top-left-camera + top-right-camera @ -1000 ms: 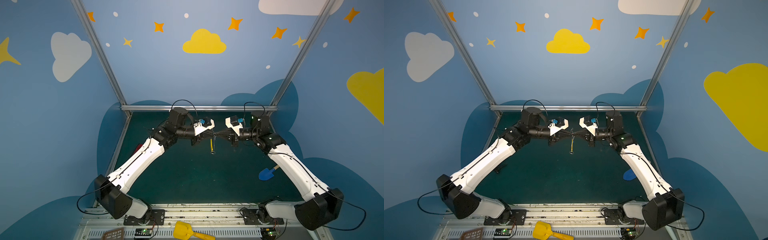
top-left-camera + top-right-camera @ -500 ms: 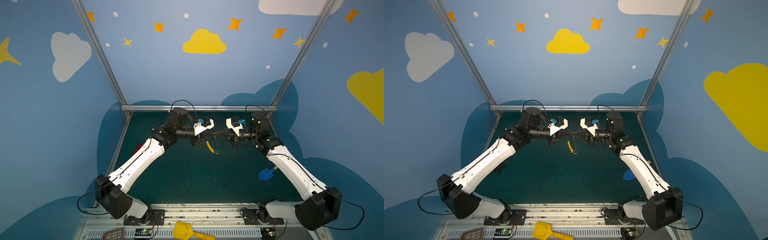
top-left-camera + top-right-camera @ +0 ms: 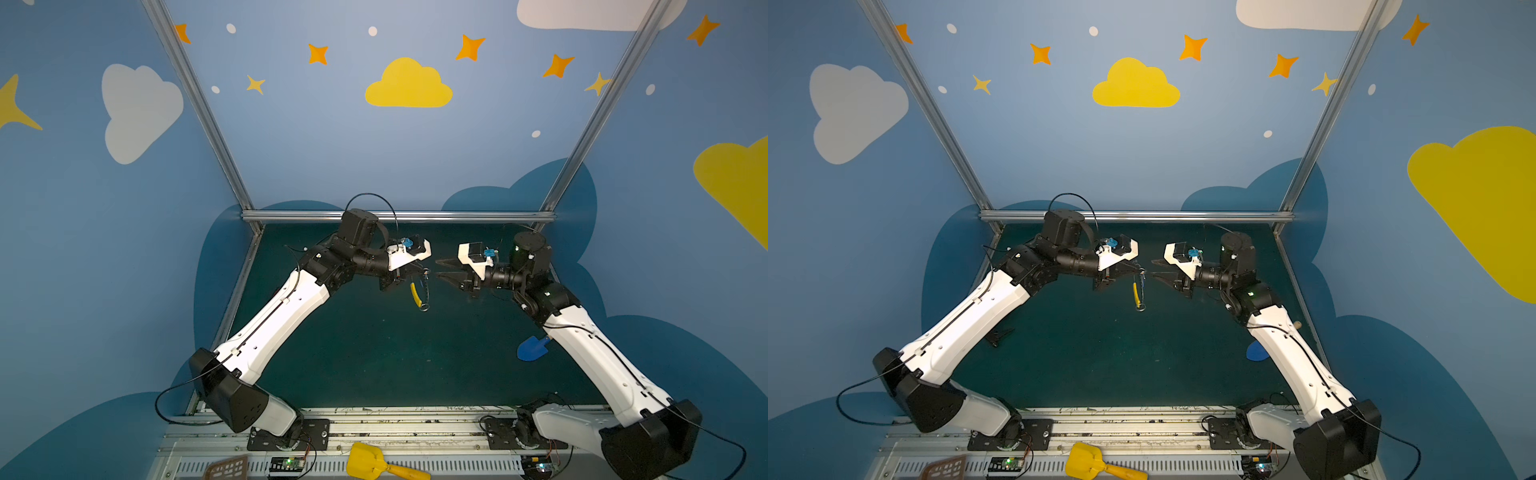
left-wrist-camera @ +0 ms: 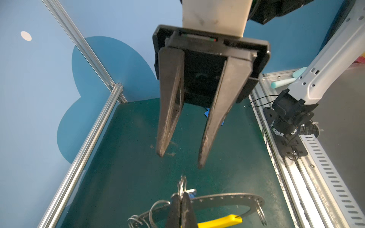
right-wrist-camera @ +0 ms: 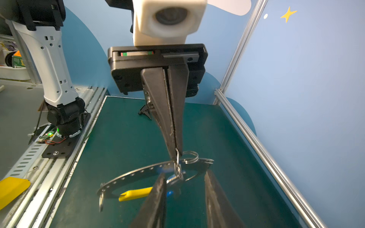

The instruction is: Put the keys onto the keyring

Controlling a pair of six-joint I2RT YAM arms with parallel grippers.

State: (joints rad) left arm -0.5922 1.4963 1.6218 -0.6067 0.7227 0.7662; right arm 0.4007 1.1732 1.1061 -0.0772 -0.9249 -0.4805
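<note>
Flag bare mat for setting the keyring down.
Bare: mat front-centre, up to the front rail. Crowded: mid-back, where the keyring hangs from the left gripper, facing the open right gripper; blue shovel beside the right arm.

Right wrist view: keys (image 5: 174, 179) were blurred, and the blue tag was partly behind a finger of the right gripper (image 5: 185, 172), whose finger bases ran off the frame. Black clip (image 5: 145, 113) sat partly behind the left gripper (image 5: 176, 156).
Left wrist view: the lower arc of the keyring (image 4: 227, 198) was cut by the edge. Couldn't tell if the pinch sat on the hoop rim or on a small wire loop.
Both top views: keyring hung edge-on, hoop shape unreadable, keys too small to make out. Blue shovel (image 3: 532, 349) was partly behind the right arm. Yellow scoop (image 3: 365, 461) and brown grid piece (image 3: 227, 468) were clipped by the bottom edge.
</note>
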